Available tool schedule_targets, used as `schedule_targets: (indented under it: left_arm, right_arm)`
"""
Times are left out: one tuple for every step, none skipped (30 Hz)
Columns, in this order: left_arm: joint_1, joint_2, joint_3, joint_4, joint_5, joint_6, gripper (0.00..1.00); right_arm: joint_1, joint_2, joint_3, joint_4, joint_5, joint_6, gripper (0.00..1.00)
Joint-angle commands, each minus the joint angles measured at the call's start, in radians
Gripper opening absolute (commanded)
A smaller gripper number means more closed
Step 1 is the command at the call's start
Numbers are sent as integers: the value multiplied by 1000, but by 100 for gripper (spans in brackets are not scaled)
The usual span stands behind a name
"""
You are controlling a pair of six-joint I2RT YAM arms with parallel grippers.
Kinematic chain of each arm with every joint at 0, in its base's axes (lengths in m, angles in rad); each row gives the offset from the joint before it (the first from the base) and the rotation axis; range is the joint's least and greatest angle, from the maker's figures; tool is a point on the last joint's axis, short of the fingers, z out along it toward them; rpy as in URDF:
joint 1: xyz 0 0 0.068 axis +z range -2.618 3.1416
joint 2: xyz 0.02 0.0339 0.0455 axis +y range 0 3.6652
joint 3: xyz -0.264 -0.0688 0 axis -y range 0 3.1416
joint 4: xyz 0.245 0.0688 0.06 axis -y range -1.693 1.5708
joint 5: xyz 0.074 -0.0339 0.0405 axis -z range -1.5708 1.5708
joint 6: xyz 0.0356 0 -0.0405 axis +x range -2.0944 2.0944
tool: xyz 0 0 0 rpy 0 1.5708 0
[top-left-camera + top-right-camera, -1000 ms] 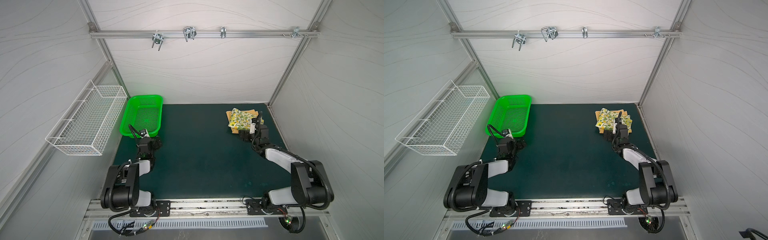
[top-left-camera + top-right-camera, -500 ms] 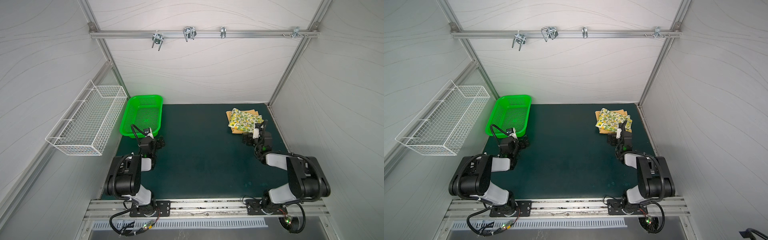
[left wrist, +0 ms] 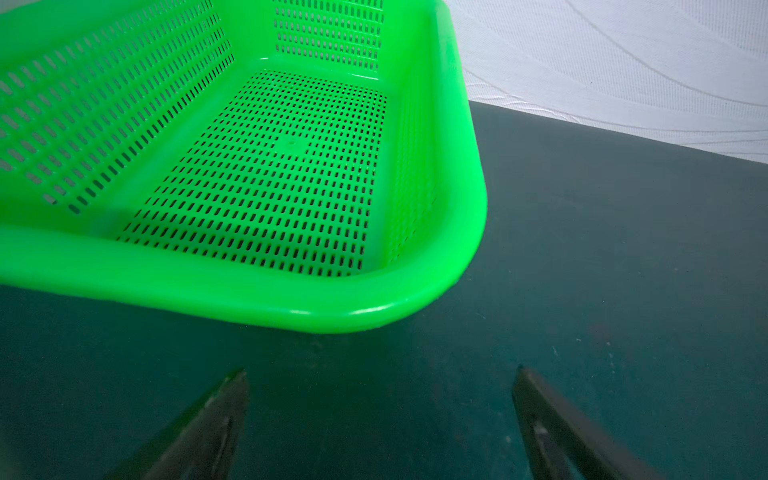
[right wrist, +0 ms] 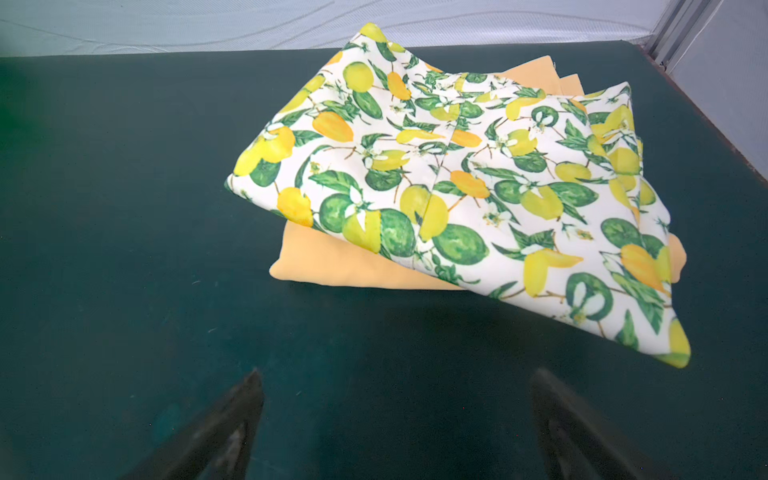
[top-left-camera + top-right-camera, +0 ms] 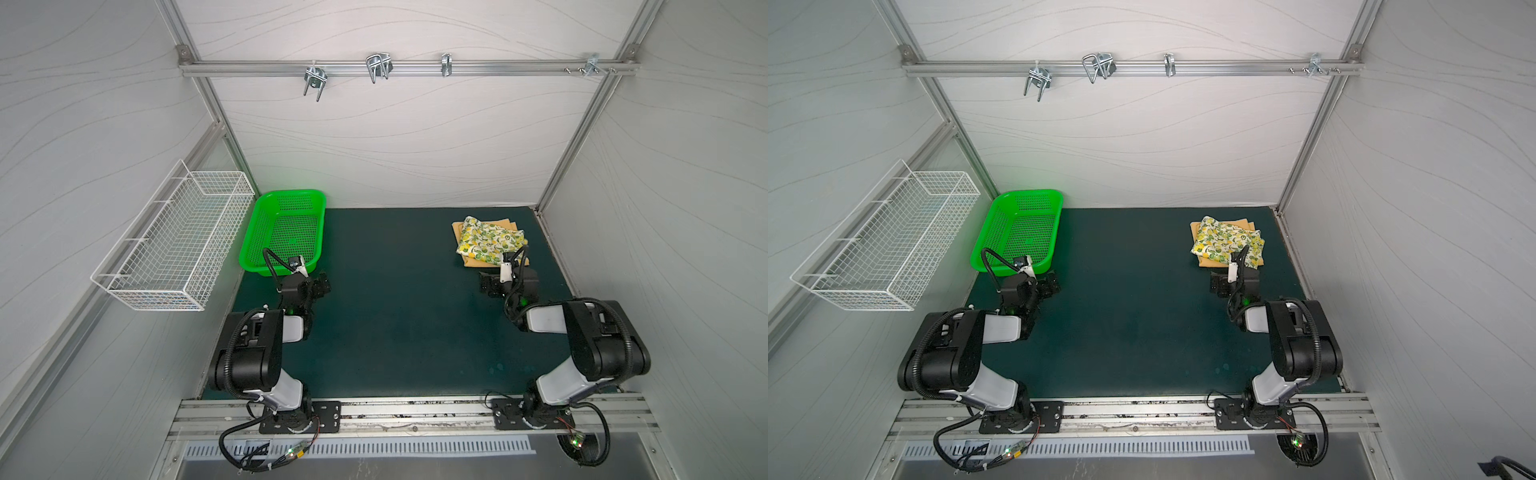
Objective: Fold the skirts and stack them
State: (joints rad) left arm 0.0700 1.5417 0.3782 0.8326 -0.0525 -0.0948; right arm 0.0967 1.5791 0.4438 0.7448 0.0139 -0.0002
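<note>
The two skirts lie folded in one pile at the back right of the mat. The cream lemon-print skirt (image 5: 488,241) (image 5: 1227,241) (image 4: 457,178) lies on top of the plain mustard-yellow skirt (image 5: 468,262) (image 5: 1207,262) (image 4: 332,262). My right gripper (image 5: 488,284) (image 5: 1219,286) (image 4: 399,376) is low over the mat just in front of the pile, open and empty, not touching the cloth. On the left my left gripper (image 5: 322,286) (image 5: 1050,284) (image 3: 380,374) is also open and empty, close to the near corner of the green basket.
The green plastic basket (image 5: 286,193) (image 5: 1025,193) (image 3: 332,320) stands at the back left with nothing in it. A white wire basket (image 5: 174,241) hangs on the left wall. Both arms are folded low near the front rail (image 5: 407,409). Walls close in the dark green mat (image 5: 395,299).
My right gripper has drawn back from the pile of skirts toward the front. The left arm has also folded back a little. The skirts have not moved.
</note>
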Motion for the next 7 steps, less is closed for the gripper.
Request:
schedule_targets:
  left_arm:
    - [-22,7,40,11,-36,38,99]
    - [-22,8,39,11,-37,38,99]
    - [-22,8,40,11,-38,38,99]
    - [-22,9,41,12,-38,38,99]
    - [-22,9,41,10,-38,38,99]
    - [-22,8,41,10,-38,37,99]
    - [-24,8,41,10,-39,38,99]
  right_arm:
    - [4,-6,12,27,1,-23,99]
    - [2,-2,16,22,-4,-21,99]
    - [-8,0,18,23,-24,-17,99]
    - [-16,-4,19,18,-40,-14,99]
    - [-14,-3,15,26,-40,-16,99]
    - [-14,-6,16,18,-40,-16,99]
    - [-16,-5,15,20,-42,-15,99]
